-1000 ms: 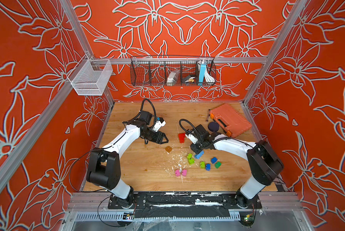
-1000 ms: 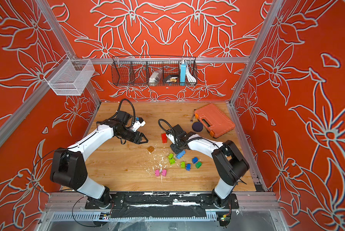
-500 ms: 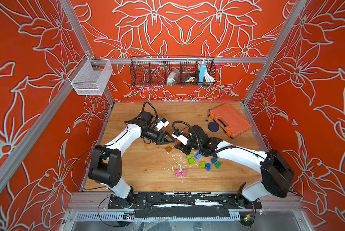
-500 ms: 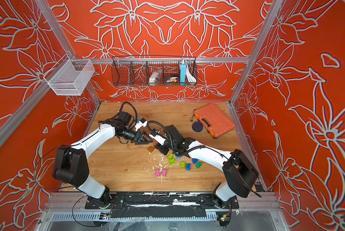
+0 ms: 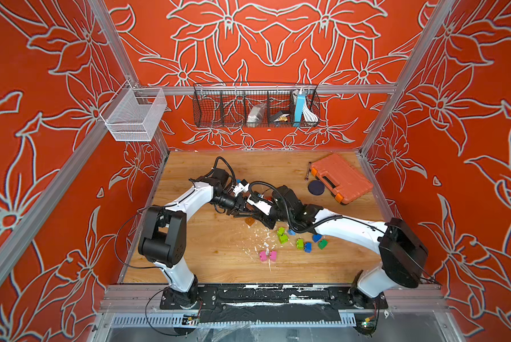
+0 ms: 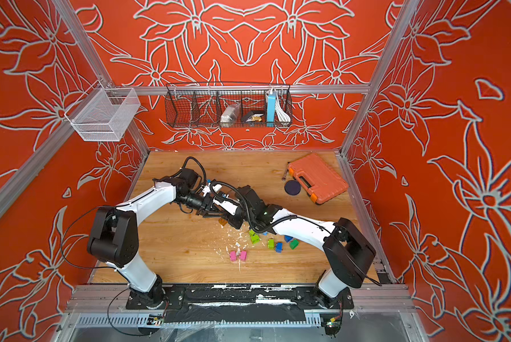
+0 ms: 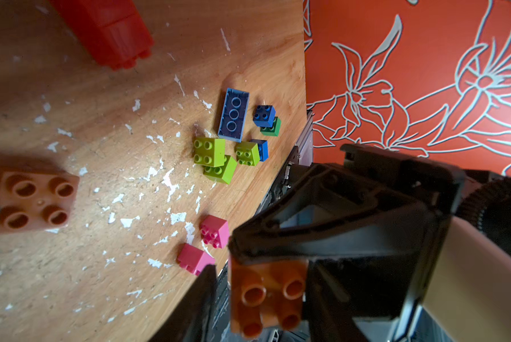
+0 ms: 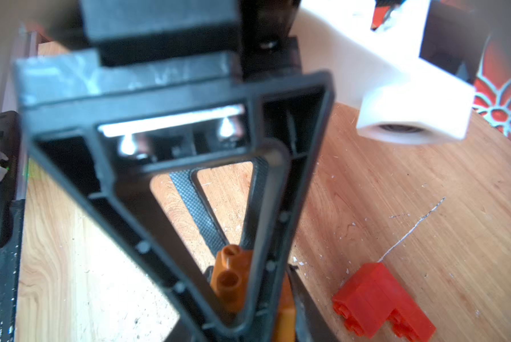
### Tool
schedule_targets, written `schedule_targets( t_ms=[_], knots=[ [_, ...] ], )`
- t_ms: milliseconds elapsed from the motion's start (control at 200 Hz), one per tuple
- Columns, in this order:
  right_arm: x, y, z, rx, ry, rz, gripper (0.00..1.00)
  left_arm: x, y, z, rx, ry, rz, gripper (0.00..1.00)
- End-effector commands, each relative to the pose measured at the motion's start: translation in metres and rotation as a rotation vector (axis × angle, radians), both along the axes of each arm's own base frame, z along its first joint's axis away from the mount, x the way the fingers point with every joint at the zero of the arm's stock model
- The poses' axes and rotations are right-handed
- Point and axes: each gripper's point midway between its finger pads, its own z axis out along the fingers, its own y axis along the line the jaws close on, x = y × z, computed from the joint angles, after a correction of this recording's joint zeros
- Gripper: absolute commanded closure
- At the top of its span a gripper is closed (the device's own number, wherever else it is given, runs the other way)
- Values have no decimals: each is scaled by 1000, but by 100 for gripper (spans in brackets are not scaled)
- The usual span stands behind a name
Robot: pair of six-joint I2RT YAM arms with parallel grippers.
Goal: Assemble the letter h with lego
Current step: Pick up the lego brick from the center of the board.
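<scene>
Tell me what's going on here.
Mid-table, the right gripper is clamped on a brown brick, and the left gripper flanks the same brick; whether it grips isn't clear. A second brown brick, a red piece and loose green, blue and pink bricks lie on the table. No h stands yet.

Red lego stack [image 7: 109, 32] partly out of frame; brown brick [image 8: 230, 284] half behind jaws.

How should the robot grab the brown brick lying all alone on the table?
Take the brown brick by two opposite flat side walls, coming straight down from above. It sits flat on the table with its studs up. It is square, with bare wood all around, so the jaws should fit down either side.
</scene>
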Motion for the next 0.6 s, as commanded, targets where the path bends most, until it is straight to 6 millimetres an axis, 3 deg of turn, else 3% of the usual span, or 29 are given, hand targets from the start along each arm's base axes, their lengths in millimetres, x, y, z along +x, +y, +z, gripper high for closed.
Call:
schedule_targets(
  t_ms=[0,160,260,485,595],
  knots=[
    [11,9,25,44,-71,-7,74,-4,-2,5,-9,8,-19,65],
    [5,6,20,44,-47,5,65,-3,1,4,32,-49,-25,70],
    [-6,-3,14,46,-17,6,58,0,9,-10,164,-138,-45,70],
    [-31,-44,-12,-18,57,-40,46,16,21,-47,492,-416,-114,70],
    [-31,-64,-17,-13,81,-126,44,22,21,-60,596,-484,-155,70]
  ],
)
